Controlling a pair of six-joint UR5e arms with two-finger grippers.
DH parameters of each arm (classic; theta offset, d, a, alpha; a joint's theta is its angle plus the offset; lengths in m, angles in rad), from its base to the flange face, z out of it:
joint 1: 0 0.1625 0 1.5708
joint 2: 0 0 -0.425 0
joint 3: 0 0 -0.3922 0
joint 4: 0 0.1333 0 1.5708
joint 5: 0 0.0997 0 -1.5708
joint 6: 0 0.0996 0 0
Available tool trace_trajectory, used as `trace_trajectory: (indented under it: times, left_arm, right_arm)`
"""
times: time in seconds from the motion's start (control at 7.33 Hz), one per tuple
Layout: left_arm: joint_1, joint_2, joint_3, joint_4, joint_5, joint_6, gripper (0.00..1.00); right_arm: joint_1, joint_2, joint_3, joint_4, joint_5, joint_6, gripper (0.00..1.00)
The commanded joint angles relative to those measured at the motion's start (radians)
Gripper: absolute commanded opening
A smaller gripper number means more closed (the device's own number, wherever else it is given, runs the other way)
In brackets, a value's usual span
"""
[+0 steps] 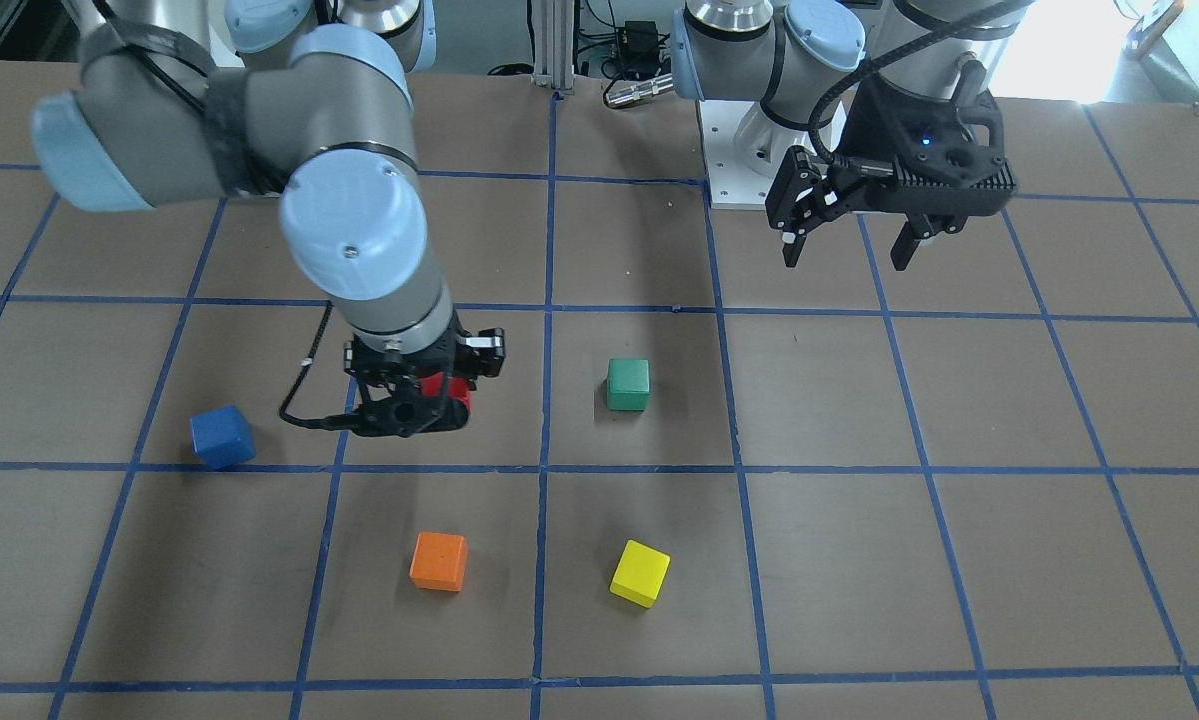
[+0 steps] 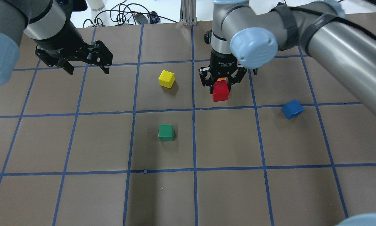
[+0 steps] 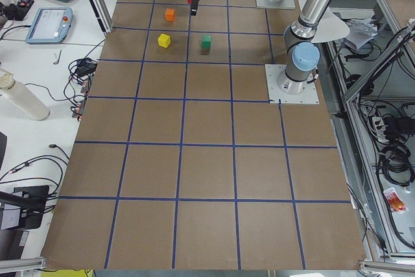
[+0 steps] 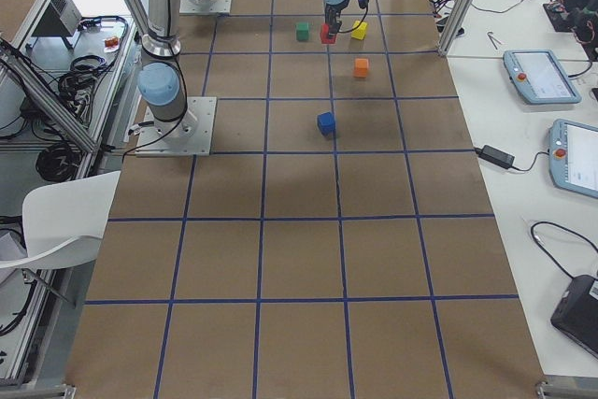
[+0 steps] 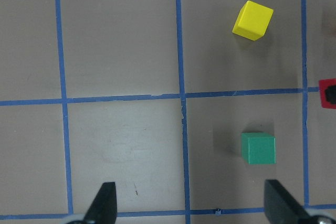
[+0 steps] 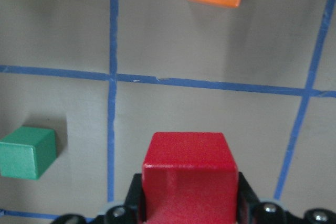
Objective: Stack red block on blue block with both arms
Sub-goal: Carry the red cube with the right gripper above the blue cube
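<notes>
Bright, even light from above fills every feed I have, leaving only short, soft shadows on the tabletop (image 2: 225, 194) beside the green cube (image 1: 627, 385) and yellow cube (image 2: 166, 78). The front-facing feed blows out to white in its top right corner. On the right wrist feed the red block (image 6: 189, 174) is so close that it looks grainy and soft. On the left wrist feed a pale sheen lies left of centre, and the left end effector (image 5: 191, 208) is blurred at the bottom edge.

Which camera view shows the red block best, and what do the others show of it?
The right wrist-mounted view: the red block fills the foreground, clamped in the right gripper. Overhead shows it smaller, below the gripper; front-facing, only a sliver behind the gripper; left wrist, just an edge; both side views, a tiny red speck.
</notes>
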Motion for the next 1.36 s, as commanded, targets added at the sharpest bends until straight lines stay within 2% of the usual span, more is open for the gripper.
trace_trajectory:
  times: [0.0, 0.27, 0.55, 0.68, 0.95, 1.23]
  left_arm:
    - [-0.004, -0.005, -0.010, -0.010, 0.000, -0.010, 1.00]
    - [-0.004, -0.011, 0.002, -0.010, -0.002, -0.012, 1.00]
    - [-0.004, -0.014, 0.003, -0.010, -0.003, -0.012, 1.00]
    - [-0.005, -0.014, 0.002, -0.012, -0.005, -0.012, 1.00]
    - [-0.009, -0.012, -0.004, -0.013, -0.008, -0.012, 1.00]
    - [-0.009, -0.012, -0.006, -0.013, -0.008, -0.012, 1.00]
  right_arm:
    - [-0.161, -0.108, 0.037, 0.057, -0.019, -0.092, 0.00]
    - [-0.283, -0.125, 0.141, 0.022, -0.054, -0.312, 0.00]
    - [-0.391, -0.125, 0.191, -0.091, -0.060, -0.546, 0.00]
    - [-0.410, -0.120, 0.213, -0.121, -0.059, -0.595, 0.00]
    - [-0.414, -0.114, 0.288, -0.273, -0.092, -0.671, 0.00]
    - [-0.416, -0.114, 0.323, -0.291, -0.103, -0.707, 0.00]
